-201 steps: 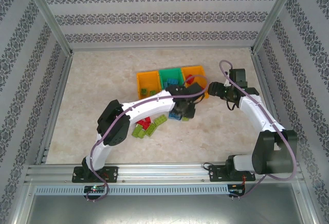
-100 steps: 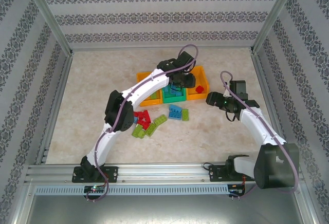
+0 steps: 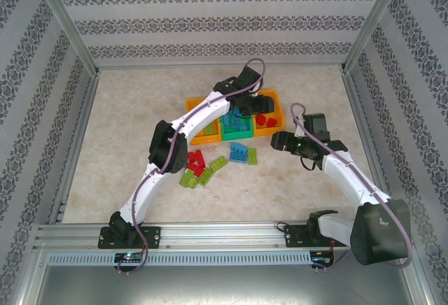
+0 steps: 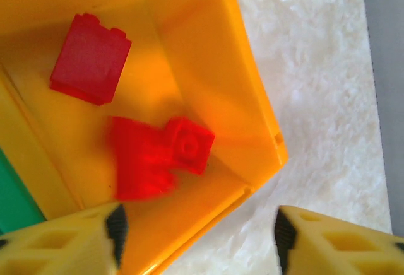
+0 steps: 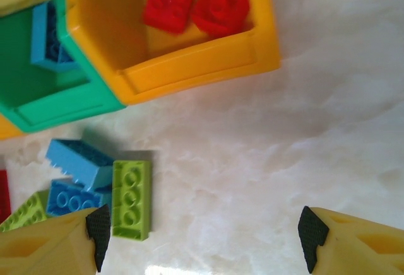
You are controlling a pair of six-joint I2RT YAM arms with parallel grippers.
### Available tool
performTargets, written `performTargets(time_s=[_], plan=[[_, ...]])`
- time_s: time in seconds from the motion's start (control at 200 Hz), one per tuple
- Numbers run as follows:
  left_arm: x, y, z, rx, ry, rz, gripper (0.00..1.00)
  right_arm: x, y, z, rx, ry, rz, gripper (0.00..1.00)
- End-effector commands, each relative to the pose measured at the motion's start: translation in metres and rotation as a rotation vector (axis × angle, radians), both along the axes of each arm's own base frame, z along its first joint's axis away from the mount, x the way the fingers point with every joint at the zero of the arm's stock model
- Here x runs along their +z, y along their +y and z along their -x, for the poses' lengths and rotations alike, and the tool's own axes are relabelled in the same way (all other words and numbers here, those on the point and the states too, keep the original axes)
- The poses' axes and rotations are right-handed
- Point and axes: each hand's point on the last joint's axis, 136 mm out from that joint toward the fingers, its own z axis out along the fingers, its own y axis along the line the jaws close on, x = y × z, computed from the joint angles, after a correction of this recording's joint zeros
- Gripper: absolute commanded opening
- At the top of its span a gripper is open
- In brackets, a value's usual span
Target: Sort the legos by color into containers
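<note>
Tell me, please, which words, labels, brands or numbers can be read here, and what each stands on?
None can be read. The red legos, the orange bin, the green bin and the lime green brick carry no print; any stud lettering is too small to read. The wall stripes are ornament.

Three containers (image 3: pixel 236 136), legos (image 3: pixel 204 176) in three colours.
Two orange containers (image 5: pixel 189 67) flank one green container (image 5: pixel 63 101). Beneath the left end effector (image 4: pixel 199 231) lie at least two red legos (image 4: pixel 90 58); a third red shape is blurred. Just ahead of the right end effector (image 5: pixel 205 237), two light blue legos (image 5: pixel 72 158) and two lime green legos (image 5: pixel 131 199) sit on the tabletop (image 5: pixel 284 149).
</note>
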Motion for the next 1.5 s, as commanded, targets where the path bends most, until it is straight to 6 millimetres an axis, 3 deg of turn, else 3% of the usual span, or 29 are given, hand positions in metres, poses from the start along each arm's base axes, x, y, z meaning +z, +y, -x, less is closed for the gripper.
performTargets(time_s=[0.0,0.105,0.27,0.385,0.809,1.029,1.304,1.494], plan=[[0.021,-0.002,-0.005,0.001,-0.033,0.047,0.77,-0.004,0.013,0.010,0.054,-0.004,0.038,0.81],[0.045,-0.006,-0.001,-0.012,-0.067,0.104,1.00,-0.009,0.031,0.018,0.083,0.009,0.073,0.81],[0.086,-0.003,0.009,-0.011,-0.158,0.178,1.00,-0.026,0.055,0.030,0.102,0.053,0.146,0.79],[0.098,0.009,0.021,-0.017,-0.188,0.175,1.00,-0.039,0.065,0.032,0.115,0.081,0.176,0.79],[0.097,0.060,0.057,0.038,-0.249,0.105,1.00,-0.078,0.074,0.021,0.095,0.165,0.222,0.74],[0.091,0.079,0.067,0.066,-0.260,0.056,1.00,-0.093,0.062,0.027,0.077,0.208,0.276,0.68],[0.076,0.094,0.081,0.075,-0.235,0.019,1.00,-0.080,0.043,0.050,0.045,0.184,0.266,0.67],[0.075,0.096,0.082,0.082,-0.236,0.009,1.00,-0.054,0.043,0.032,0.068,0.095,0.240,0.75]])
